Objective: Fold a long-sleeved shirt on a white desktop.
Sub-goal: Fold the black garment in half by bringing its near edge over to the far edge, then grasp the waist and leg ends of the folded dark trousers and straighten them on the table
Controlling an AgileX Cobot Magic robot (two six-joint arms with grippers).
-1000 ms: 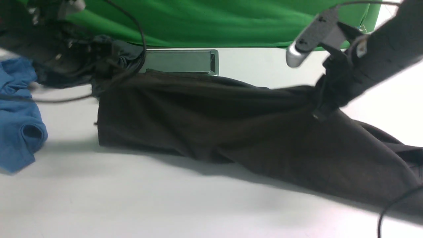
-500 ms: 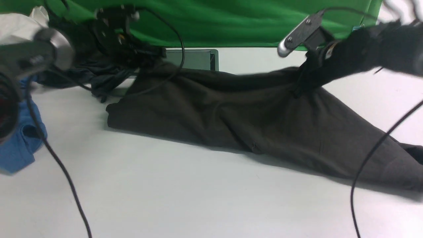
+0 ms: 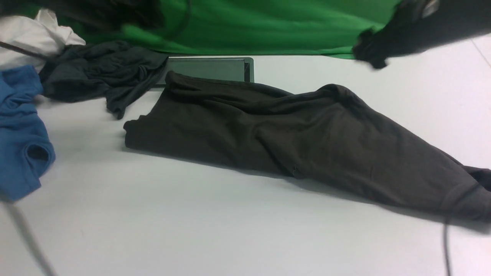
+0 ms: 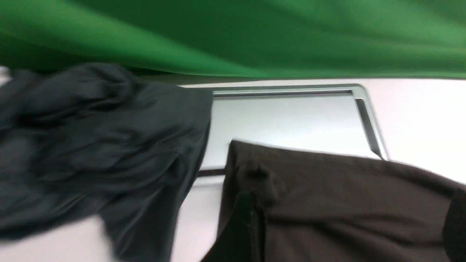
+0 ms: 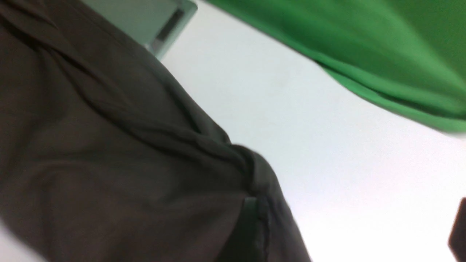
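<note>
Green cloth (image 3: 268,27) hangs along the back edge of the white worktop (image 3: 230,230). A wide white strip shows on the near side of the shirt (image 3: 238,130), from the left to the right of the front view. More white shows behind the shirt's right part, between it and the green cloth. On the left, a blue cloth (image 3: 23,130) lies well apart from the shirt, with white between them. A dark grey cloth (image 3: 96,73) lies close to the shirt's far left corner, and a white cloth (image 3: 34,36) is behind that. The grey hatch (image 3: 215,69) is near the back edge, and the shirt lies over part of it.

The shirt is dark and long, with soft bumps and creases. It slants from the hatch toward the near right, and its right end runs out of the front view.

The left gripper (image 4: 351,203) is wide open and holds nothing. It hangs near the shirt's far left corner. The right gripper (image 5: 355,211) is wide open and empty too. It is behind the bent, raised-looking fold on the shirt's far edge, apart from it.
</note>
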